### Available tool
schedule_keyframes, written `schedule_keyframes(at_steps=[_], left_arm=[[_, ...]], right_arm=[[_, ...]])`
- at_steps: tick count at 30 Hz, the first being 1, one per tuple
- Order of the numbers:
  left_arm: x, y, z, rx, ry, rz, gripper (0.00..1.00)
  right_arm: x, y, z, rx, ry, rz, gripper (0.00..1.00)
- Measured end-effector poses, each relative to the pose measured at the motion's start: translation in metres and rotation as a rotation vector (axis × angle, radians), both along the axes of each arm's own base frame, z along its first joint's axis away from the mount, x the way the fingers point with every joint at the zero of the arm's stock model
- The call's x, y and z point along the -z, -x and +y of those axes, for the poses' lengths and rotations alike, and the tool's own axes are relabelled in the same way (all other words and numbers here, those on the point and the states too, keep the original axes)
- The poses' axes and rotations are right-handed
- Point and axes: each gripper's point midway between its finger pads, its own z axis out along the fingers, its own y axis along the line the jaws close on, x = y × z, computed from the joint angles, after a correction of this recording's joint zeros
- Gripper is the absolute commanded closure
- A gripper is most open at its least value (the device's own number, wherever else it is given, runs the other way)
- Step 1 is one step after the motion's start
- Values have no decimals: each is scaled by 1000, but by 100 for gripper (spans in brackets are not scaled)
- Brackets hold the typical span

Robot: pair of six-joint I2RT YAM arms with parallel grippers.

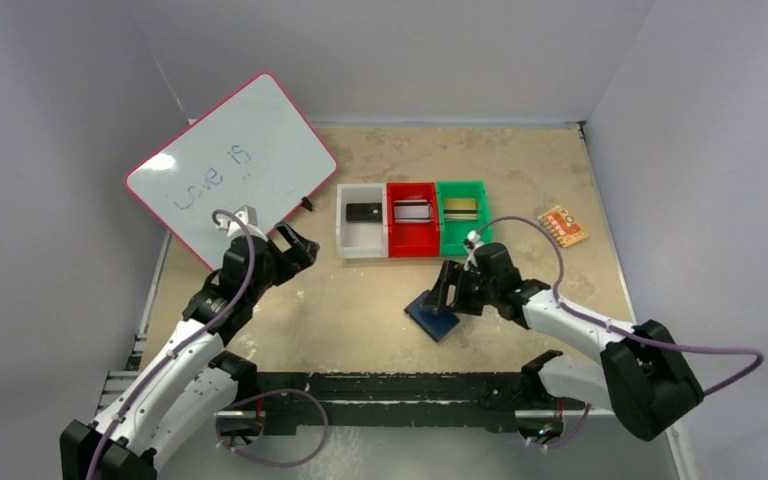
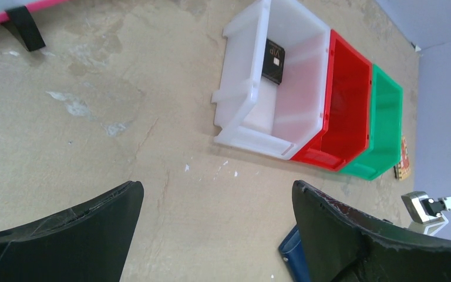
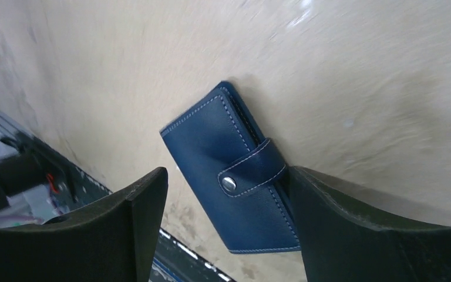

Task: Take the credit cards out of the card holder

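Note:
The navy-blue card holder [image 1: 432, 315] lies flat on the table in front of the bins, folded, its snap tab fastened [image 3: 230, 183]. My right gripper [image 1: 452, 288] stands over it, open. In the right wrist view the holder [image 3: 211, 141] sits between the jaws [image 3: 228, 176]: the right finger touches its edge and the left finger is apart from it. Credit cards lie in the bins: a black one [image 1: 363, 212] in the white bin, one [image 1: 412, 210] in the red, one [image 1: 461, 208] in the green. My left gripper [image 1: 298, 245] hovers open and holds nothing [image 2: 217, 188]. One corner of the holder [image 2: 292, 254] shows beside its right finger.
White [image 1: 348, 238], red [image 1: 412, 240] and green [image 1: 460, 240] bins stand side by side at mid-table. A pink-edged whiteboard [image 1: 230, 165] leans at the back left. An orange patterned piece [image 1: 563, 226] lies at the right. A black rail [image 1: 380, 385] runs along the near edge.

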Motion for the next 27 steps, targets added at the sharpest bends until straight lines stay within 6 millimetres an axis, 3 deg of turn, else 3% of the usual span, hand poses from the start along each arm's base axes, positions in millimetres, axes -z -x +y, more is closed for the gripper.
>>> schedule_keyframes(at_steps=[4,7,9,12,14,16,22,27], left_arm=[[13,3,-9,46,9,45,3],[19,6,-13,70,17,62,4],[23,8,-14,80,20,71,3],[24,10,-14,80,21,73,0],[22,9,-13,72,24,68,0],[19,8,-12,52,43,56,0],[26,8,-20,56,109,55,5],[59,22,-41,151,174,155,11]], right_arm=[[-1,24,31,-100,44,-15,14],[-16,26,48,-118,84,-60,0],[-32,16,52,-72,106,-105,0],[-52,-2,40,67,138,-151,0],[-59,-6,31,135,143,-167,12],[-61,-3,27,139,126,-181,16],[-37,10,24,89,139,-147,19],[-2,29,44,-37,164,-30,26]])
